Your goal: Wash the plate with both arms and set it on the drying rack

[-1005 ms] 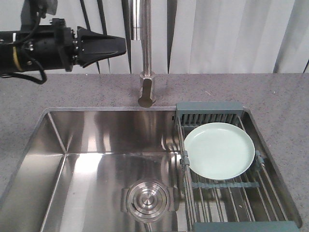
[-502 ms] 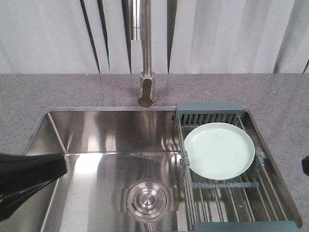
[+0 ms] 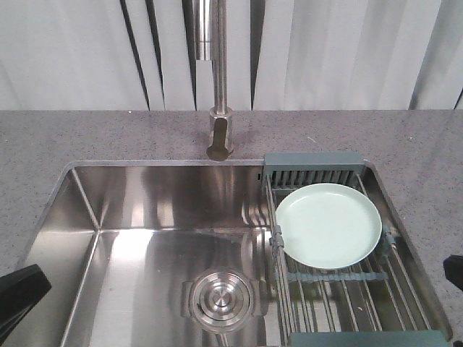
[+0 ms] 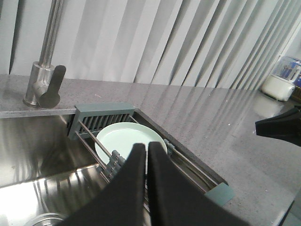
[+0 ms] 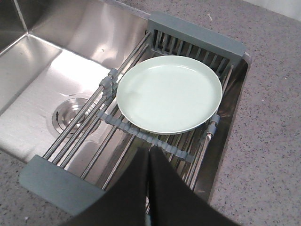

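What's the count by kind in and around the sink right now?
Plate: 1
Rack: 1
Faucet: 1
Drain: 1
Sink: 1
Left claw: 1, shut
Right claw: 1, shut
Total: 7

**Both arms withdrawn toward frame edges**

The left gripper [image 3: 18, 298], seen a second ago high at the upper left beside the faucet, dropped to the lower left over the sink half a second ago. It now shows only as a small dark tip at the bottom left corner. The right gripper [image 3: 454, 270], absent a second ago, shows as a dark sliver at the right edge.
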You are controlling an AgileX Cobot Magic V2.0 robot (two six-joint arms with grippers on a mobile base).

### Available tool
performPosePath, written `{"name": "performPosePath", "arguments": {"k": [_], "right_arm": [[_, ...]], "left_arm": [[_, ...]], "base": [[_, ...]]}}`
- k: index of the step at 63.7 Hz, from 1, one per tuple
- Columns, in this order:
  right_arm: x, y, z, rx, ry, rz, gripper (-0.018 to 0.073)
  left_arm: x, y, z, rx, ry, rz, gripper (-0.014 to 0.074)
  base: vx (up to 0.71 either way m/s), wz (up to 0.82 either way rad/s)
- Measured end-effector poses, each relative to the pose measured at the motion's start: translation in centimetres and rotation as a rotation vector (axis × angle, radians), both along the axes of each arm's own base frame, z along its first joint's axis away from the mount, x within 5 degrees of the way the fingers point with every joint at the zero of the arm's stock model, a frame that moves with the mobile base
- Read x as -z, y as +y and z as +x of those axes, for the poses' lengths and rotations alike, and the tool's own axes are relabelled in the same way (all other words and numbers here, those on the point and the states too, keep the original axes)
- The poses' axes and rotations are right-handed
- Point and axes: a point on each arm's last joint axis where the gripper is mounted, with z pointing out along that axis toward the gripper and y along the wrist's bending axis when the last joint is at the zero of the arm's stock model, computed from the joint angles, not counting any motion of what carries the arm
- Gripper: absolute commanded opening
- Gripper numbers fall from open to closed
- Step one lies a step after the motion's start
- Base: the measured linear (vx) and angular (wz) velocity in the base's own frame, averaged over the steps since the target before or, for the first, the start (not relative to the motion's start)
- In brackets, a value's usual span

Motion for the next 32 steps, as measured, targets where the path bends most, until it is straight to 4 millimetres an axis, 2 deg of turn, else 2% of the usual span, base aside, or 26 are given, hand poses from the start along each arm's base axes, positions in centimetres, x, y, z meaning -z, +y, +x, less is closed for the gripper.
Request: {"name": "performPosePath", "arguments": {"k": [32], "right_arm": [[0.0, 0.0, 0.0, 0.0, 0.0, 0.001, -0.0006]], "left_arm": [[-0.02, -0.01, -0.01, 0.002, 0.0, -0.004, -0.0006]], "base": [[0.0, 0.0]]}}
